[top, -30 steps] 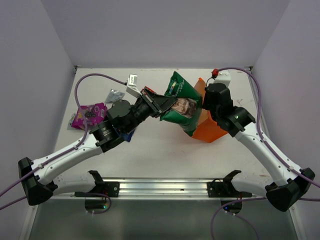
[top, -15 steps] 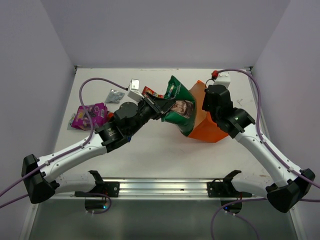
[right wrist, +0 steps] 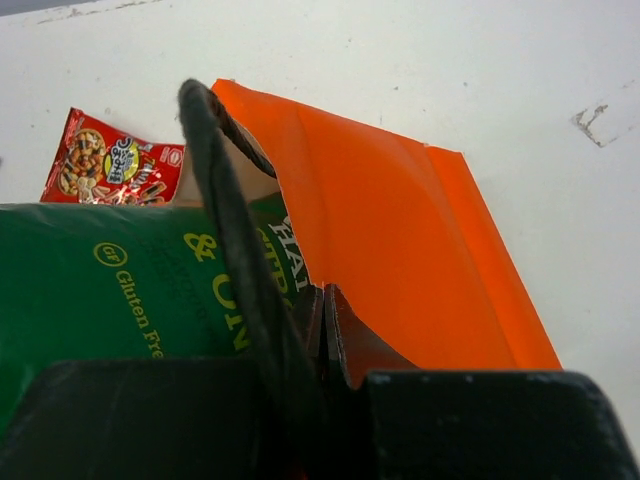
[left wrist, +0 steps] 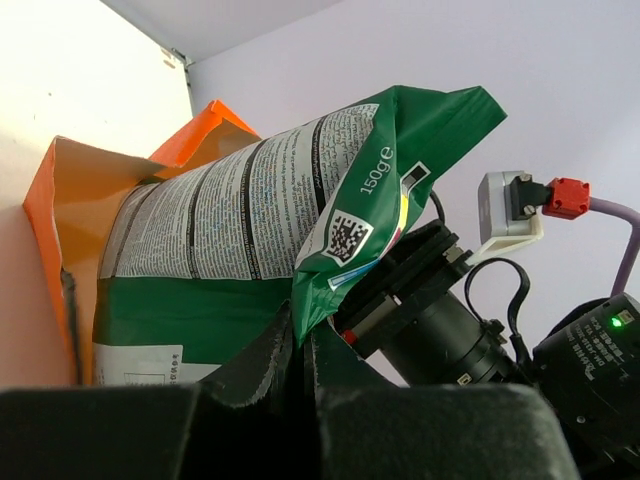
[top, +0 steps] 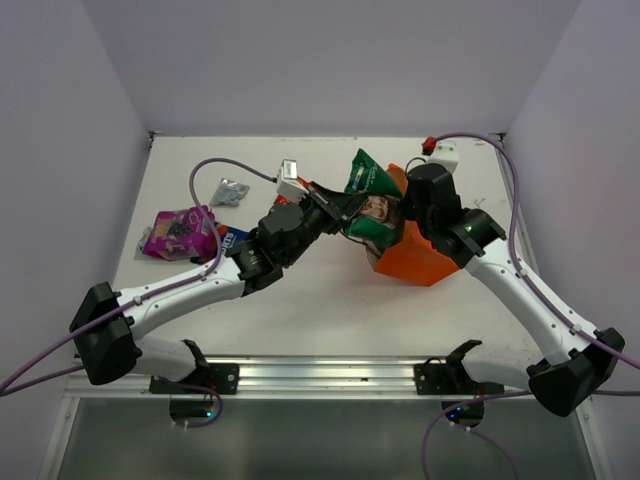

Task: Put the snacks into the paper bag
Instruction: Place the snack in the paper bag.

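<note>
Moved: green-and-white foil crisp packet [top: 372,200] pushed farther toward 3 o'clock, now partly inside bright orange paper carrier bag [top: 415,262].
Left gripper [top: 338,208]: clenched on packet's corner (release probably next).
Right gripper [right wrist: 324,318]: pinching bag rim, mouth held wide.

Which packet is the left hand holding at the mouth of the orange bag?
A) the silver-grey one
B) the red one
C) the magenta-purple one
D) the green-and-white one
D: the left hand is shut on an edge of the green-and-white packet, which sits partly in the mouth of the paper bag. The red packet and the magenta-purple packet lie loose outside it.
</note>
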Controlling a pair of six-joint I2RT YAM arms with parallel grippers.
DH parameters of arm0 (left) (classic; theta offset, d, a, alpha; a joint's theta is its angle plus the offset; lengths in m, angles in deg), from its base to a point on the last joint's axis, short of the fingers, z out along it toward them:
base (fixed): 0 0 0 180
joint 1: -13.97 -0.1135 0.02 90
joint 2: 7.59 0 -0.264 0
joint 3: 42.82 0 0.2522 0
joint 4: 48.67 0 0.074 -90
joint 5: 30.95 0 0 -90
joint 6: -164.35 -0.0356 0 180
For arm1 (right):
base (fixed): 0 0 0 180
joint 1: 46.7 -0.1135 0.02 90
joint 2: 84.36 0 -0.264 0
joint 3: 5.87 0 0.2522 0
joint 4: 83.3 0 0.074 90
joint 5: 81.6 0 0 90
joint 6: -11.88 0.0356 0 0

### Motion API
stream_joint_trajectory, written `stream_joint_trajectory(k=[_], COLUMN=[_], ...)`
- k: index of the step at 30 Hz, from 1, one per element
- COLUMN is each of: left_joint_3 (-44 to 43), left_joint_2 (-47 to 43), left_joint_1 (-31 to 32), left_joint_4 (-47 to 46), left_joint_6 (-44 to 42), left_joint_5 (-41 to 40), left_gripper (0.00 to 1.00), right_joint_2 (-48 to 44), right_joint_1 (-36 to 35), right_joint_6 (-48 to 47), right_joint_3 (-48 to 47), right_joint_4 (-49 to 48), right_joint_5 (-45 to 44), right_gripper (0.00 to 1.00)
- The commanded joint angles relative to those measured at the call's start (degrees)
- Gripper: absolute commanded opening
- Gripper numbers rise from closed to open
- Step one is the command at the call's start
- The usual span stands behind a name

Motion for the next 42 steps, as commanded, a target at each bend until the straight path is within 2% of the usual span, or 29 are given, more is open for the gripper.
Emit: stream_joint_trajectory(k=[1,5,11,20,26,29,33,38,42], left_joint_3=[-1.4,-2.8,-5.3,-5.0,-8.1,-7.8,-9.7,-17.1,-20.3], left_joint_2=[-0.4,2.0,5.8,6.0,6.4,4.4,1.8,-0.1,-3.4], left_joint_1=[0.7,1.8,3.0,3.6,3.6,3.6,3.6,3.6,3.6], left_joint_4=[-9.2,-5.4,-0.1,5.1,8.7,9.6,12.2,21.8,31.7], left_joint_6=[-0.3,-1.8,-3.2,-6.9,-11.8,-13.9,-19.4,-28.1,-33.9], left_joint_5=[-5.6,-9.5,-10.9,-14.9,-14.3,-15.4,-15.4,-11.8,-13.1], left_gripper=[0.06,0.08,0.13,0.23,0.39,0.57,0.76,0.8,0.81], right_joint_2=[1.1,1.6,1.4,0.5,0.7,0.4,-1.0,-1.6,-2.7], right_joint_1=[-0.3,-0.3,-0.4,-0.3,-0.3,-0.3,-0.4,-0.3,-0.4], right_joint_6=[3.4,4.2,4.5,3.8,2.7,2.2,0.4,-4.6,-6.7], right_joint_3=[-3.4,-4.6,-6.2,-4.3,-3.9,-3.4,-1.3,-1.2,-0.3], right_joint_4=[2.8,3.2,3.5,2.4,2.1,1.8,-0.2,-0.8,-1.9], right_joint_5=[-0.2,0.8,1.3,0.7,0.3,0.4,0.3,2.3,2.7], right_gripper=[0.0,0.0,0.0,0.0,0.0,0.0,0.0,0.0,0.0])
